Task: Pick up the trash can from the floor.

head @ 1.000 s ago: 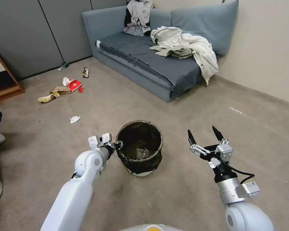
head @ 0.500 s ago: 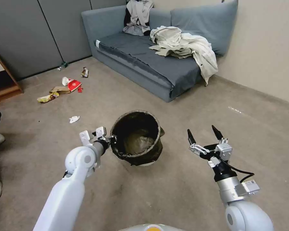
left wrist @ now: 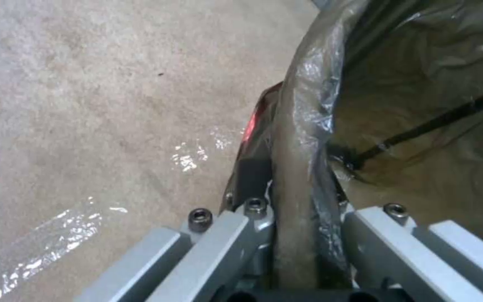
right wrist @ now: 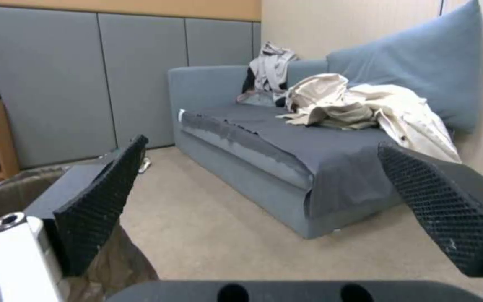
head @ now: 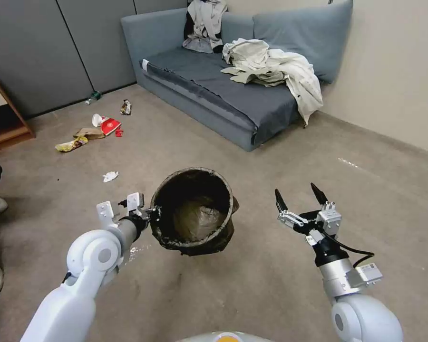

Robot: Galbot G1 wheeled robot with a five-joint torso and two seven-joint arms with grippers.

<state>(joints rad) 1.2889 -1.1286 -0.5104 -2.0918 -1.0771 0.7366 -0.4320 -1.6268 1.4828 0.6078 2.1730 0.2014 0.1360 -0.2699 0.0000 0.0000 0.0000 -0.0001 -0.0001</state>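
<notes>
Left end effector is clamped on the rim of the trash can; the left wrist view shows the bag-covered rim pinched between its fingers. Compared with the frame one second earlier, the trash can has left the floor and now hangs clear of the carpet, tilted with its mouth toward the robot, its white base no longer visible. The left arm has drawn back and outward. Right end effector hovers beside the trash can, apart from it, fingers spread wide, position nearly unchanged.
</notes>
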